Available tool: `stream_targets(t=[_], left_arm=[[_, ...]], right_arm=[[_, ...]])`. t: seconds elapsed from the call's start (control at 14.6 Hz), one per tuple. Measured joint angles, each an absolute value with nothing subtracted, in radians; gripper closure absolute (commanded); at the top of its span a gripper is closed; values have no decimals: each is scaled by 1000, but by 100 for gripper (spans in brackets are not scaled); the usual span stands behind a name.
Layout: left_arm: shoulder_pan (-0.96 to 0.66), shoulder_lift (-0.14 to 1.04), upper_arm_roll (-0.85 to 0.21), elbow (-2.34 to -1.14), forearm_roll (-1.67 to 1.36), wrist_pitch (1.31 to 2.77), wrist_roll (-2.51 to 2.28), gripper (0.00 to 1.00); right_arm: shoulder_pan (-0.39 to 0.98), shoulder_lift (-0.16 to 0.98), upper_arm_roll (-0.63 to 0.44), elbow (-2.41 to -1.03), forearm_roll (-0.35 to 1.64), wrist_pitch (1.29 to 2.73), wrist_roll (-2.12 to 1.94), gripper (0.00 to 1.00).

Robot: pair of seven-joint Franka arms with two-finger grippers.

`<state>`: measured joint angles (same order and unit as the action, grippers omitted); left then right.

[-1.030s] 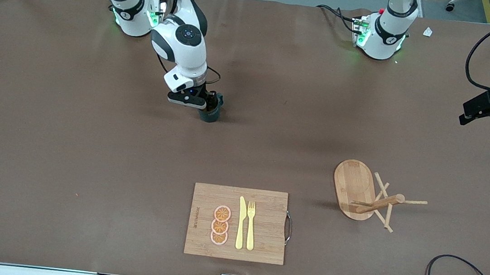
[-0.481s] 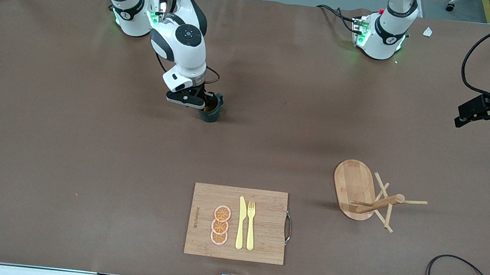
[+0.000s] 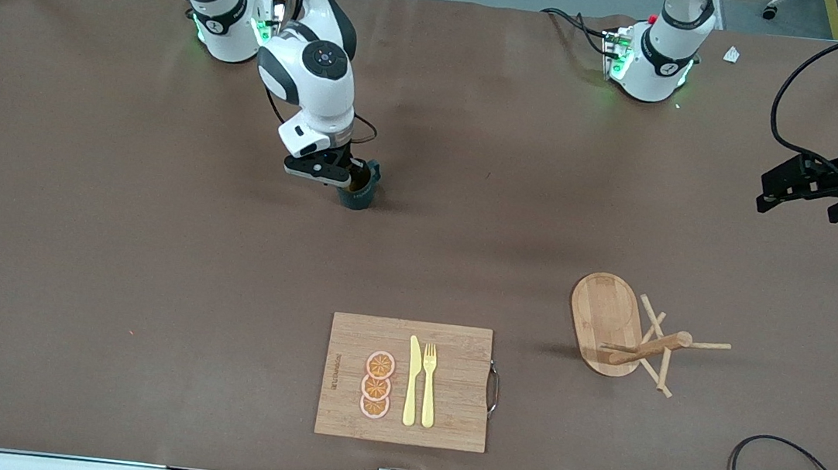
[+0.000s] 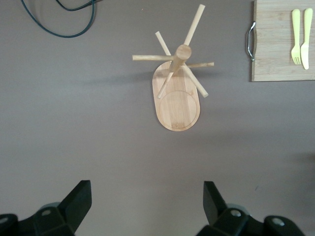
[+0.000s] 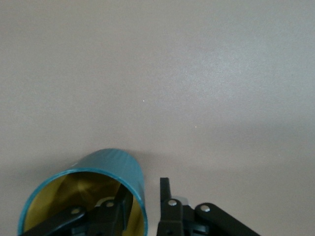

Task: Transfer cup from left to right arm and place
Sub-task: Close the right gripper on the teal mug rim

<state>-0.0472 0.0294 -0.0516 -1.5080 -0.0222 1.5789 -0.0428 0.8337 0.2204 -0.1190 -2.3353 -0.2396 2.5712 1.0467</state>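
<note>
The cup (image 3: pixel 358 192) is seen upright on the table (image 3: pixel 115 234) toward the right arm's end, farther from the front camera than the cutting board (image 3: pixel 450 386). Its wall is straddled by the right gripper (image 3: pixel 351 176), one finger inside and one outside, with a narrow gap visible at the outer finger (image 5: pixel 170 204). The left gripper (image 4: pixel 147 196) is held over the table at the left arm's end, fingers wide apart and empty, with the wooden peg rack (image 4: pixel 178 88) in its wrist view.

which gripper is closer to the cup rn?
Right. The right gripper straddles the cup wall, one finger inside. The left gripper hangs open at the left arm's end of the table.
</note>
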Motion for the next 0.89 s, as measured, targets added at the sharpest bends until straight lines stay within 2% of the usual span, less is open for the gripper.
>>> stream_targets(t=[0.21,0.41,0.89], left_arm=[[-48,31,-55,-1508,-22,1579,-43,0],[-51,31,-57,-1508,-22,1579,-43,0],[-46,31,-56,-1504,-22,1579,-41,0]], right_arm=[[834,218,-117,-2332,-240,2567,1047,95],[834,215,-116,-2326,-240,2571,1047,99],[834,215,-115,-2310,-225,2568,1051,100]])
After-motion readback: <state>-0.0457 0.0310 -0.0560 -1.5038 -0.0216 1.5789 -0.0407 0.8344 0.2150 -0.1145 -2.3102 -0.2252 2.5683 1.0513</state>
